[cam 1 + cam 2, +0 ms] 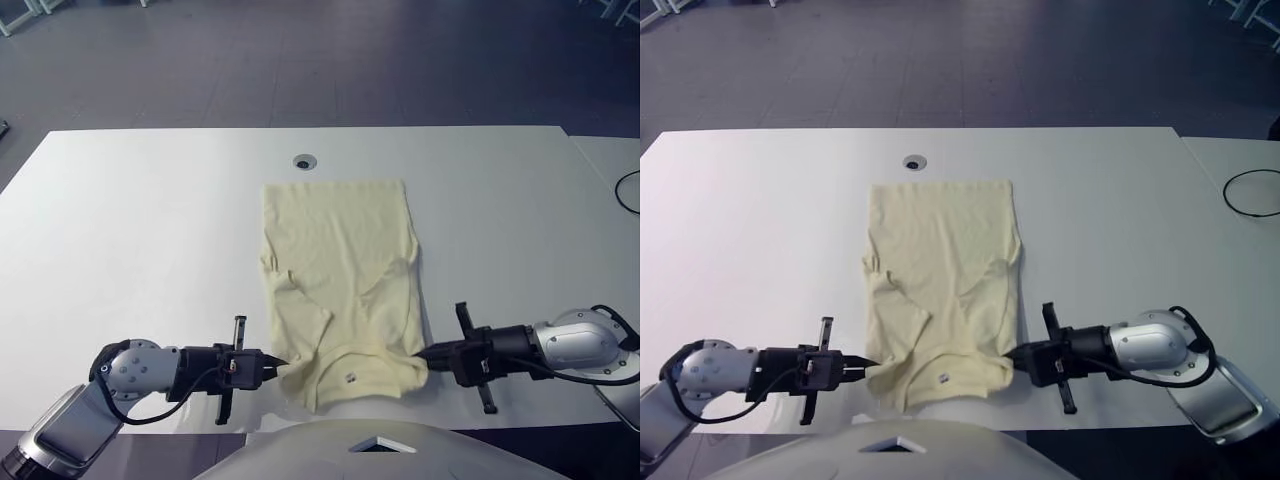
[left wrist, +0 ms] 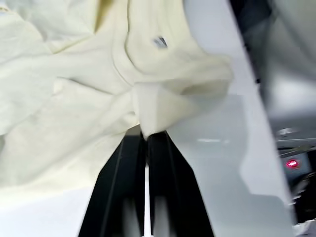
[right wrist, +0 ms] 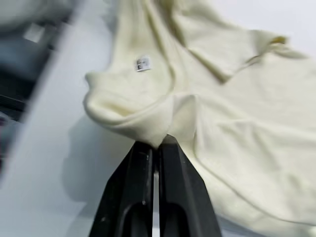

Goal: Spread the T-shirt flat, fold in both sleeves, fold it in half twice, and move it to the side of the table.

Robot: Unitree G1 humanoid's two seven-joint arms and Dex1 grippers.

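- The T-shirt (image 1: 340, 285) is shown in the middle of the table (image 1: 130, 220). Its long axis runs straight away from the robot, both sleeves are turned in, and the collar end lies at the near edge.
- The left gripper (image 1: 275, 367) is closed on the near left corner of the cloth, and the right gripper (image 1: 420, 354) is pinched shut on the near right corner. The shirt's width is spanned between them.
- The rest of the shirt lies forward of both grippers, which stand equally near. A half fold is therefore judged to call for the near end to be carried toward the far hem.
- A round port (image 1: 304, 162) is set in the table just beyond the far hem. A black cable loop (image 1: 1252, 192) lies well apart on the right. Nothing is seen across the fold path.
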